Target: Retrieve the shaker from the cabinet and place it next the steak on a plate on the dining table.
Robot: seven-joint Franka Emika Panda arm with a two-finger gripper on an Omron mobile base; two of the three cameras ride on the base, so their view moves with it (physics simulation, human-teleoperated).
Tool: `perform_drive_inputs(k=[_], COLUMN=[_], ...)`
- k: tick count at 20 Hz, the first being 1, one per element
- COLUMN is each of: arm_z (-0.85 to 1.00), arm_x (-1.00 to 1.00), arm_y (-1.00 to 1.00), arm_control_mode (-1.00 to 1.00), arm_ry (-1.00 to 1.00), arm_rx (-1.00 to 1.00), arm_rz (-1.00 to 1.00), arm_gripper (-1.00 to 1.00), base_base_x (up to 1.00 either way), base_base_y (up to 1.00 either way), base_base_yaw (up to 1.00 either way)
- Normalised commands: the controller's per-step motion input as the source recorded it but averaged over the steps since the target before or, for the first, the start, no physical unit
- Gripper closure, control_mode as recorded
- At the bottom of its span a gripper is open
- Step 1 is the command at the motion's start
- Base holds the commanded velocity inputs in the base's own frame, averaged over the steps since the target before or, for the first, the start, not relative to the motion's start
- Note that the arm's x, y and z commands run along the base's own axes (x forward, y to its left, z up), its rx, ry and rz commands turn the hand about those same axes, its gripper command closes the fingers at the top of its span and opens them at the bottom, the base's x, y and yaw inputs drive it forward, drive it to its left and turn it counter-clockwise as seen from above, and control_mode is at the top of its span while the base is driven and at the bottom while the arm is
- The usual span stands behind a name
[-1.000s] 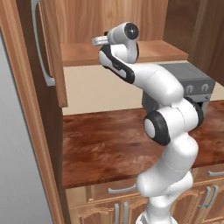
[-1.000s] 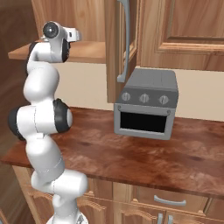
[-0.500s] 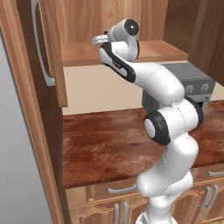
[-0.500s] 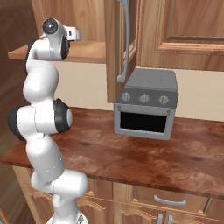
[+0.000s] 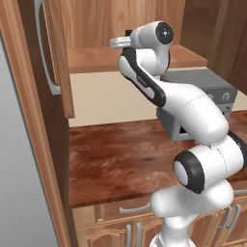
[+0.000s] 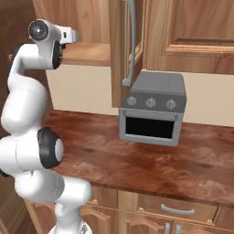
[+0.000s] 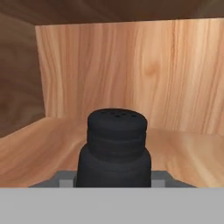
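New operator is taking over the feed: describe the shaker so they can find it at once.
Start at the open reddish-brown cabinet above the counter and go to its plank shelf, where the arm's hand reaches in. In the hand view, the shaker is held upright in the claw, close before the camera. It is a small black cylinder with a narrower, hole-dotted cap, unlike the boxy grey toaster on the counter below.

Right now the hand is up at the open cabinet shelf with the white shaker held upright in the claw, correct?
Not quite: the shaker is black, not white, as the hand view shows. The rest holds: it is held upright in the claw, and the left base view shows the hand up at the open cabinet.
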Motion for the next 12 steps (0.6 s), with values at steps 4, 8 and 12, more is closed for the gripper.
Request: perform_drive_inputs(k=[4,8,12], arm_z=[0.12,0.01,-0.05], arm_x=[-1.0,-1.0,-1.0], arm_y=[-0.34,-0.46,-0.5], arm_control_mode=[-1.0,-1.0,-1.0], arm_ry=[-0.18,-0.09,0.02], arm_rx=[0.11,0.09,0.02], arm_rz=[0.0,0.0,0.0], arm_gripper=[1.0,1.0,1.0], base_base_x=[0.0,0.0,0.0], base_base_y=[0.0,0.0,0.0], base_base_yaw=[0.0,0.0,0.0])
